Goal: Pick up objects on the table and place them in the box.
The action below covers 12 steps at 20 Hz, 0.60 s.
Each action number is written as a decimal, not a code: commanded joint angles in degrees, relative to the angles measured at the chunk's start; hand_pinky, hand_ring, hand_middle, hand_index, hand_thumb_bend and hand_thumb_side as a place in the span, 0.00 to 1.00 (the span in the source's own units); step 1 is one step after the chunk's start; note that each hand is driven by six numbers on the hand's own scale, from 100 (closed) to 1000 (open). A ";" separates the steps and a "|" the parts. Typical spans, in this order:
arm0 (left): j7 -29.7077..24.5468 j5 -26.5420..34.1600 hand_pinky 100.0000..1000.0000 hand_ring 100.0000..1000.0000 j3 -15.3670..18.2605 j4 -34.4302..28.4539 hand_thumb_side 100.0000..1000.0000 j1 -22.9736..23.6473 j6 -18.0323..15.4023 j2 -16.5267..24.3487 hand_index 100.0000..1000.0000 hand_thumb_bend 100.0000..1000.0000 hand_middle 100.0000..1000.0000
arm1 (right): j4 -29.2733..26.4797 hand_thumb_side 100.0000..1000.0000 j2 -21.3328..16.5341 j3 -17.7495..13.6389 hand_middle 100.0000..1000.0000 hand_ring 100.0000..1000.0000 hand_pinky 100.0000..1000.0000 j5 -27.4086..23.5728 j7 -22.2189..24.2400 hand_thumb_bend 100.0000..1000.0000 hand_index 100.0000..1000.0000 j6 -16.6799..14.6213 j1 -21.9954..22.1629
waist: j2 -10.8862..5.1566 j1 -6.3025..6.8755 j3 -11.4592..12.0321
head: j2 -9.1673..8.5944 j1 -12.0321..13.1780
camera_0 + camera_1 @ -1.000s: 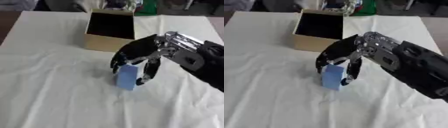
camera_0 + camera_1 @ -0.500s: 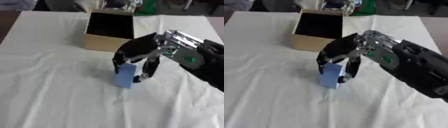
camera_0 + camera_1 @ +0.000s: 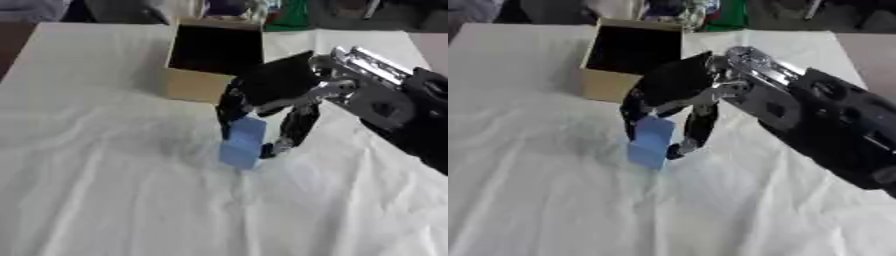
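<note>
Right hand (image 3: 273, 95) around blue block (image 3: 243, 142)

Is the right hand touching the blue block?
Touching. In the left eye view the right hand curls over the blue block, with fingers against its upper left side and the thumb at its lower right.

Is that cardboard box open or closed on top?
Open. The cardboard box shows a dark interior from above, with no lid or flap covering it. Whether anything lies inside cannot be told; it is too dark.
</note>
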 commanded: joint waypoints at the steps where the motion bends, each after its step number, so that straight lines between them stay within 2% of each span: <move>1: 0.10 -0.17 0.70 0.53 0.64 -0.97 0.08 -0.42 0.03 1.62 0.79 0.31 0.50 | -2.06 0.00 -2.61 -3.61 0.41 0.72 0.76 1.85 10.07 0.33 0.40 -14.10 -1.69 | -1.21 -0.31 -0.08 | 0.06 0.11; 4: 0.09 -0.20 0.70 0.53 0.63 -0.97 0.08 -0.41 0.01 1.60 0.79 0.31 0.50 | -3.14 0.00 -3.48 -7.54 0.42 0.73 0.77 5.95 5.16 0.33 0.40 -14.10 -2.32 | -1.33 -0.20 -0.18 | 0.04 0.02; 7: 0.07 -0.15 0.70 0.53 0.60 -0.97 0.08 -0.44 0.00 1.50 0.79 0.31 0.50 | -1.96 0.00 -2.77 -10.86 0.42 0.74 0.77 10.85 -0.09 0.33 0.40 -14.10 -3.24 | -1.43 -0.16 -0.13 | -0.13 -0.32; 12: -0.09 0.03 0.70 0.53 0.48 -0.97 0.08 -0.54 -0.03 1.27 0.79 0.31 0.50 | 6.72 0.00 1.43 -15.78 0.42 0.74 0.77 18.40 -7.35 0.33 0.40 -13.46 -5.33 | -1.38 0.07 0.38 | -0.54 -1.18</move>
